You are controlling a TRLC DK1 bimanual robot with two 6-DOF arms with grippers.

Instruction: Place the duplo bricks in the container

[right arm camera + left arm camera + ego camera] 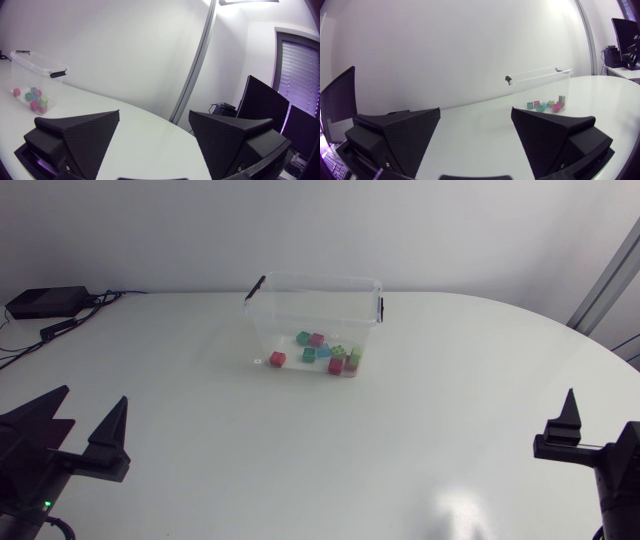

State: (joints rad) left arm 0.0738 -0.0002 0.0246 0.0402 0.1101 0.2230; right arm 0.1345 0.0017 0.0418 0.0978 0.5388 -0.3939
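A clear plastic container [315, 283] with black clip handles at its two short ends is set upright and open on the white rounded table [200, 420]. The small coloured plastic duplo bricks [323, 351], red, pink, green and blue, are seen through its walls, scattered loosely over its floor. A red brick [277, 358] lies apart from the others towards the container's left end. Every brick that shows is judged to lie inside the container, so the task is taken to be done or very nearly so.

The matte black left gripper [476, 110] is held well apart from the container, on the near side and off towards its left end. The fingers are spread wide and nothing is held between them. The matte black right gripper [154, 114] is likewise held well apart from the container, on the near side and off towards its right end. It is wide open and nothing is gripped.

The container's long axis runs across the table from one arm's side to the other, so a short end is turned towards each gripper. It lies ahead of and between the two grippers, and neither arm can be called clearly nearer. Should a stray brick be found, the choice of arm would be settled by which end of the container it lies beside
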